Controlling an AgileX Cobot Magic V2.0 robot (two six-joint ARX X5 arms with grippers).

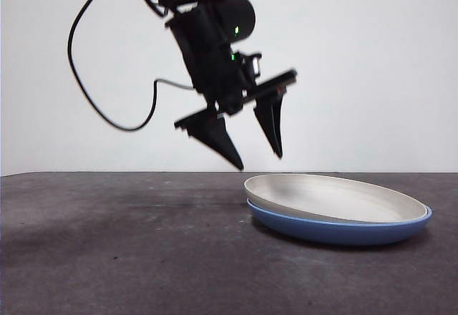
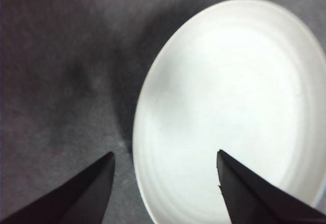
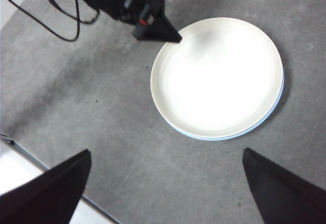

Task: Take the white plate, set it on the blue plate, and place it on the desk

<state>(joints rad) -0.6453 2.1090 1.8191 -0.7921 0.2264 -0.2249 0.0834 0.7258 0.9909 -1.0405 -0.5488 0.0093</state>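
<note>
The white plate (image 1: pixel 336 197) lies stacked on the blue plate (image 1: pixel 336 232), slightly tilted, on the desk (image 1: pixel 107 243) at centre right. Only a thin blue edge (image 3: pixel 278 102) shows under the white plate (image 3: pixel 216 76) from above. My left gripper (image 1: pixel 260 161) hangs open just above the white plate's left rim, with nothing between its jaws. In the left wrist view that gripper (image 2: pixel 165 152) straddles the rim of the white plate (image 2: pixel 229 112). My right gripper (image 3: pixel 166 151) is open and empty, high above the desk, and does not appear in the front view.
A black cable (image 1: pixel 93 100) loops down from the left arm. The desk's edge (image 3: pixel 30 155) runs close by in the right wrist view, with a pale surface beyond it. A plain white wall stands behind the desk.
</note>
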